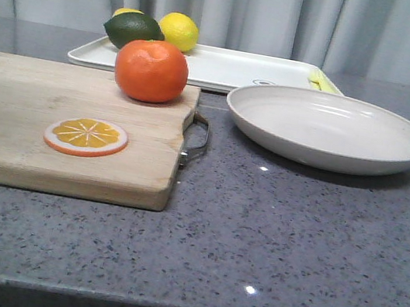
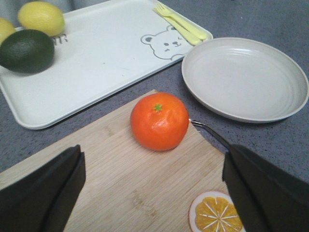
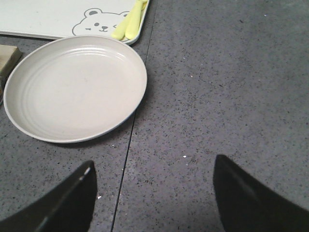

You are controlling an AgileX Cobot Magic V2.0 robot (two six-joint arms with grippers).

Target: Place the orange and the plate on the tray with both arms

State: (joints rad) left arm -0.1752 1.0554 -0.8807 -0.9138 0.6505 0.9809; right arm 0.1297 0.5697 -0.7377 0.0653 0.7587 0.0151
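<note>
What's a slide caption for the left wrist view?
Open left gripper above the orange on the cutting board, with plate and tray beyond.

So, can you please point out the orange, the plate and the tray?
orange [image 1: 151, 70]: front view, middle of its skin.
plate [image 3: 72, 89]: right wrist view, bare inner floor.
tray [image 2: 104, 58]: left wrist view, bare flat surface.

Left gripper [image 2: 154, 193]: two broad matte black fingers [image 2: 43, 193] with angular, faceted outer faces and flat inner edges. Right gripper [image 3: 154, 198]: two black fingers [image 3: 256, 198] of similar form, tapering to rounded tips, one showing a faint grey sheen along its edge. No cables, screws or markings visible.
</note>
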